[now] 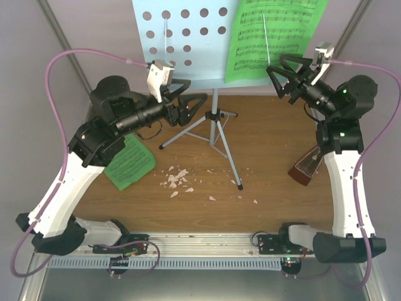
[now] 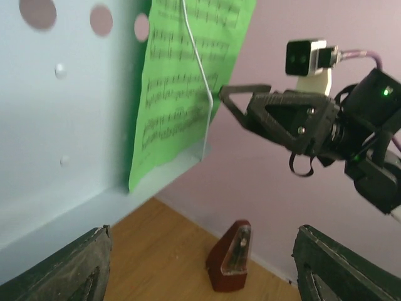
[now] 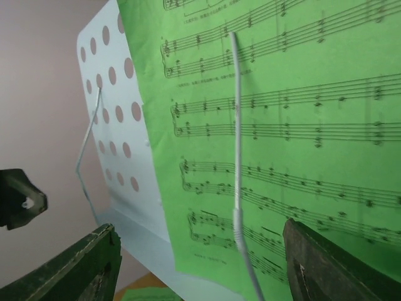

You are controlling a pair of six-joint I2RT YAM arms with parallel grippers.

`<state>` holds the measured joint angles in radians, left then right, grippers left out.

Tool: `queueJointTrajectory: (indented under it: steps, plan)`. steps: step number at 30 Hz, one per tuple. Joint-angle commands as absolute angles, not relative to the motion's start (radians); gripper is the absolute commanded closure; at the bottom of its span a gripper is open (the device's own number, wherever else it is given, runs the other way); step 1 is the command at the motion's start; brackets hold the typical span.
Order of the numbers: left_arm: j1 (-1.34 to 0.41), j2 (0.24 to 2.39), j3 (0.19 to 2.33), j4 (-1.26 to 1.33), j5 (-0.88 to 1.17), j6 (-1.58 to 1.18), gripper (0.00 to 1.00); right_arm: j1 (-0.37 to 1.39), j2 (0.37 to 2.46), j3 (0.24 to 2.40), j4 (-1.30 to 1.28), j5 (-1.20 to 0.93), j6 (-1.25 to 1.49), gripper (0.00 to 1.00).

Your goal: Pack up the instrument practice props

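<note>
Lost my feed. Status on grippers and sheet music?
Left gripper open, empty. Right gripper open, at green sheet on stand. Wire page holder pins sheet. Metronome, second sheet on table.

Walls [image 1: 94, 31]: plain pale lilac-grey, closing the back and both sides.
Table top [image 1: 269, 163]: brown wood, its grain visible.
Corner posts [image 1: 59, 31]: silver metal, one in each back corner.
Near edge: a pale metal rail [image 1: 207, 241] runs along the table.
Light: soft and even, the shadows faint.

Green sheet [image 2: 182, 94] on blue stand [image 2: 62, 138], metronome [image 2: 230, 257] below, right pincer [image 2: 224, 95] alongside
</note>
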<state>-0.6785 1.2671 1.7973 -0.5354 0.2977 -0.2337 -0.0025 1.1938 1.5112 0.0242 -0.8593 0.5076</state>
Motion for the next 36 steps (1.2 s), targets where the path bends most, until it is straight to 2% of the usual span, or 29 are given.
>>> queueJointTrajectory:
  steps: [1,7,13,18,24,31,36]
  plan:
    - [-0.709,1.339,1.905,-0.518,0.235,-0.221,0.2,0.04,1.23,1.58,0.008,-0.834,0.475,0.31]
    - [-0.793,1.389,1.965,-0.51,0.097,-0.201,0.2,0.075,1.286,1.619,0.018,-0.83,0.468,0.41]
    - [-0.801,1.377,1.971,-0.509,0.021,-0.191,0.17,0.089,1.314,1.635,0.027,-0.812,0.468,0.49]
    - [-0.801,1.457,2.057,-0.555,-0.021,-0.175,0.18,0.089,1.303,1.609,0.039,-0.743,0.469,0.66]
    - [-0.787,1.565,2.165,-0.56,-0.029,-0.173,0.18,0.09,1.305,1.606,0.055,-0.733,0.474,0.75]
    - [-0.69,1.616,2.172,-0.512,0.183,-0.269,0.24,0.09,1.308,1.603,0.048,-0.715,0.464,0.81]
    - [-0.683,1.662,2.195,-0.51,0.225,-0.278,0.27,0.09,1.307,1.593,0.048,-0.709,0.466,0.82]
